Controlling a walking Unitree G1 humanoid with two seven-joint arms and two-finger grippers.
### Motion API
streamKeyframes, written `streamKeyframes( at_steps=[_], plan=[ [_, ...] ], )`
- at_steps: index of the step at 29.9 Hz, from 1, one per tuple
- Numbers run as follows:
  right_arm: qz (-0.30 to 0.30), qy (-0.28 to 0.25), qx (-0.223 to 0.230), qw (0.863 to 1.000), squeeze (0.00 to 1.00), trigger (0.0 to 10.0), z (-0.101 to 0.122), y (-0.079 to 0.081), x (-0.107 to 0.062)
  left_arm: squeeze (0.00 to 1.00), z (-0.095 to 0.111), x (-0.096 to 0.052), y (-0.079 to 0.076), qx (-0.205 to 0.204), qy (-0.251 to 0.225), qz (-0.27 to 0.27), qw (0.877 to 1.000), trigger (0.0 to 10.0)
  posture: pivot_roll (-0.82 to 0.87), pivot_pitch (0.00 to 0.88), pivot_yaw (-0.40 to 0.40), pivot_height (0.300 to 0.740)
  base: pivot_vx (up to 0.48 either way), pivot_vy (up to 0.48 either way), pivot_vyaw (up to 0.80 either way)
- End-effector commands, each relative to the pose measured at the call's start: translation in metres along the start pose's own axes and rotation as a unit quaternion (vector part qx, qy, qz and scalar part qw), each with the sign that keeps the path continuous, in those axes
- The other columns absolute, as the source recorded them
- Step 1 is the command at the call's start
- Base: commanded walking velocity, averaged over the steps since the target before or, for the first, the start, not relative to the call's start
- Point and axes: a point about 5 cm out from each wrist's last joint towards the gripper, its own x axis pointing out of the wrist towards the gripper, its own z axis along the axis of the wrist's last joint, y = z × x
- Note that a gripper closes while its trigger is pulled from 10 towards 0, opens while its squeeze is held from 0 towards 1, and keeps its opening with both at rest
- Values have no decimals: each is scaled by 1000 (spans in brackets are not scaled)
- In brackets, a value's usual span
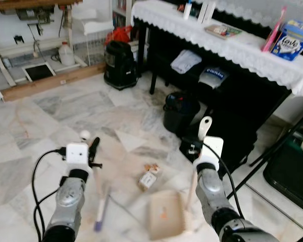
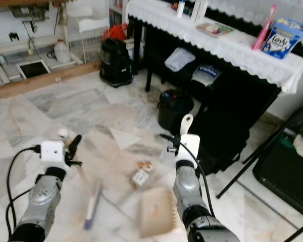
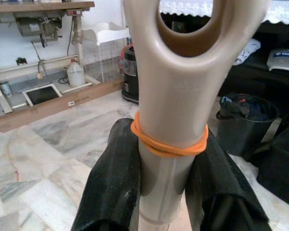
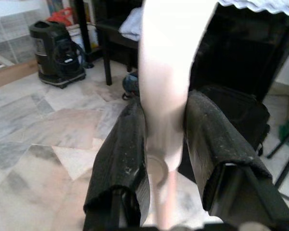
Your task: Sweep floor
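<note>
While the litter lies between the two tools, the next move turns on which side of it each tool sits. On the left, the left gripper (image 3: pixel 166 173) is clamped on the broom handle (image 3: pixel 176 96), its two black fingers (image 3: pixel 111 183) squeezing the beige shaft just under an orange rubber band (image 3: pixel 168 147). From the head views that handle slants down and forward-right from the gripper, and the blurred broom head (image 1: pixel 102 209) rests on the marble floor (image 1: pixel 65 116) to the left of the debris. In the middle, a small crumpled carton (image 1: pixel 147 179) and a few crumbs (image 1: pixel 151 167) beside it lie just ahead of the dustpan (image 1: pixel 165 214), near its far-left corner. On the right, the right gripper (image 4: pixel 166 144) is closed on the dustpan's pale handle (image 4: pixel 166 72), which stands nearly upright, with the pan's mouth facing forward-left. My judgement is that the broom needs to pass behind the carton and drag it rightward and back toward the pan; the left arm does the stroke, the right holds steady.
</note>
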Motion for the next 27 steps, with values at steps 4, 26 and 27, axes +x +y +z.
streamKeyframes(
  at_steps=[4, 26, 27],
  plan=[
    [-19, -7, -12, 1000, 0, 10000, 4, -10, 4, 0, 4, 3, -15, -15, -12, -20, 1000, 10000, 20, 0, -104, 740, 0, 0, 0],
    [-20, 8, -18, 1000, 0, 10000, -1, -10, 2, 0, 4, 3, -15, -10, -13, -20, 1000, 10000, 24, 0, -103, 740, 0, 0, 0],
    [-19, 8, -18, 1000, 0, 10000, -1, -10, 2, 0, 5, 3, -14, -10, -15, -20, 1000, 10000, 24, 0, -103, 740, 0, 0, 0]
  ],
)
